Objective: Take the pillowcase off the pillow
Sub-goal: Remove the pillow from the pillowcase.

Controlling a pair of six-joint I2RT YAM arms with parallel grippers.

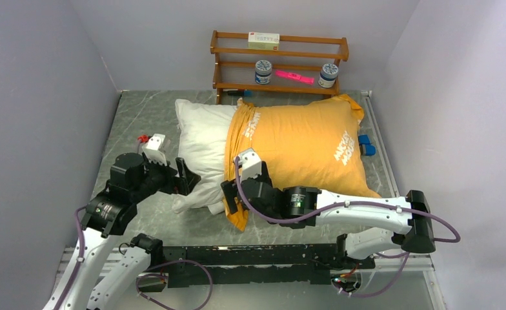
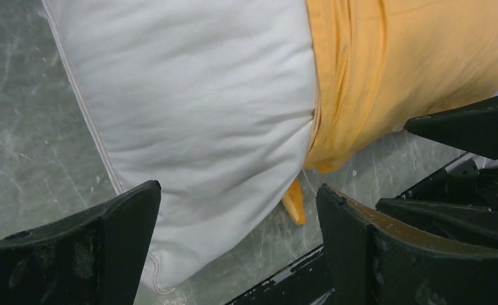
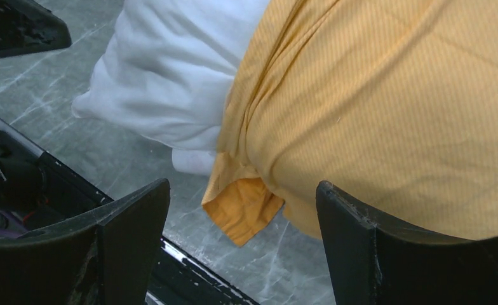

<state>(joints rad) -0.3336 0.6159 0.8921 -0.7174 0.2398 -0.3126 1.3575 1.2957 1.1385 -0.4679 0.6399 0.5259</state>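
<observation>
The white pillow (image 1: 199,142) lies across the table, its left third bare. The orange-yellow pillowcase (image 1: 302,145) with white "MICKEY MOUSE" lettering covers the rest, its open hem bunched at the middle. My left gripper (image 1: 184,177) is open at the pillow's near-left corner; in the left wrist view (image 2: 237,203) the pillow corner (image 2: 189,127) lies between the wide-apart fingers. My right gripper (image 1: 230,197) is open at the pillowcase's near hem corner; in the right wrist view (image 3: 243,197) an orange flap (image 3: 243,213) hangs between its fingers, touching neither.
A wooden shelf (image 1: 279,61) at the back holds two jars, a pink marker and a small box. Blue items (image 1: 365,145) lie right of the pillow. A black rail (image 1: 257,255) runs along the near edge.
</observation>
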